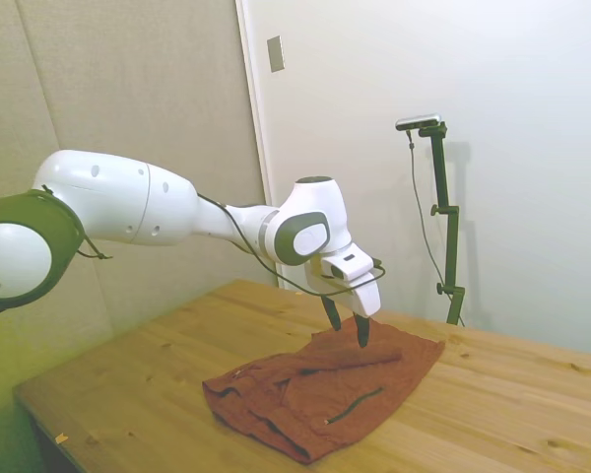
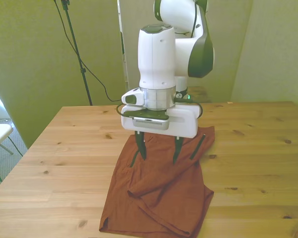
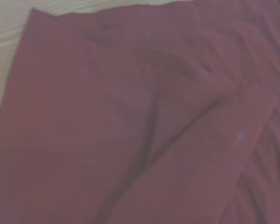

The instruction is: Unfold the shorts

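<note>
A pale pine bench (image 2: 64, 148) with dark knots stands in a plain room of beige walls, with a white door (image 1: 374, 148) showing in the side view. The shorts (image 2: 159, 188) lie on the bench near its middle, folded over, and fill nearly all of the blurred wrist view (image 3: 130, 130). In the front view their long axis runs from the far edge toward the camera, leaning toward the front view's left, the nearest hem close to the bench's front edge. Bare wood lies open on both sides of them. The jaws (image 2: 158, 148) hang over the shorts' far half, fingers (image 2: 140, 147) spread apart and holding nothing, tips well above the cloth.
</note>
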